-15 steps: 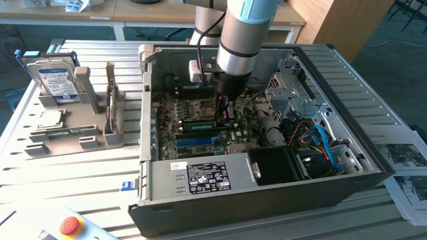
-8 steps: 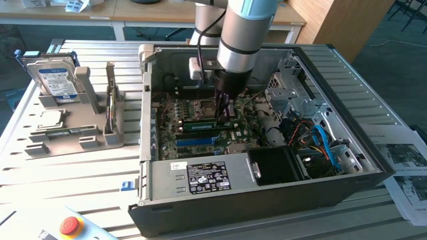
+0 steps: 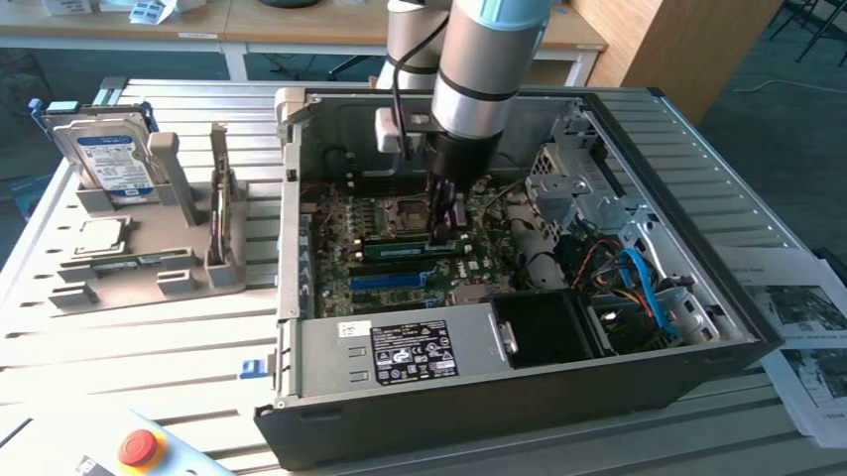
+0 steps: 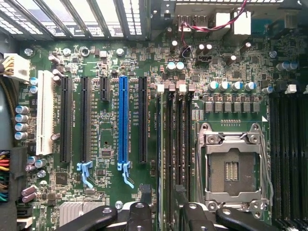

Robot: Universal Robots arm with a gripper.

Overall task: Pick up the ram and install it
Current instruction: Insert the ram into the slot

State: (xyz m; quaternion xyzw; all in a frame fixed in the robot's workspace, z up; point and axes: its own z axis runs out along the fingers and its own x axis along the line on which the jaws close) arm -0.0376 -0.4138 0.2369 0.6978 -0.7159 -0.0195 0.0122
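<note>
Slatted metal tabletop [image 3: 133, 357] carries a black open-sided computer case [image 3: 530, 397] lying flat, with its green motherboard [image 3: 331, 238] facing up. Beside the case, toward the exterior view's left, a grey moulded holder [image 3: 133, 278] keeps a silver hard drive with a blue-white label [image 3: 113, 159] upright.

My arm reaches down into the case. My black two-finger gripper [image 3: 445, 226] hangs just above the memory slots, next to the bare silver processor socket [image 3: 404, 210]. Its jaws stand spread: in the wrist view the dark fingers [image 4: 143, 198] sit apart with several slots between them, closed on nothing.

The ram [image 3: 397, 248], a long thin green circuit-board stick, stands on edge in the slot row, parallel to the long blue plastic slot strip [image 3: 391, 281]. My fingertips are at its end nearer the exterior view's right; I cannot tell whether they touch it.
</note>
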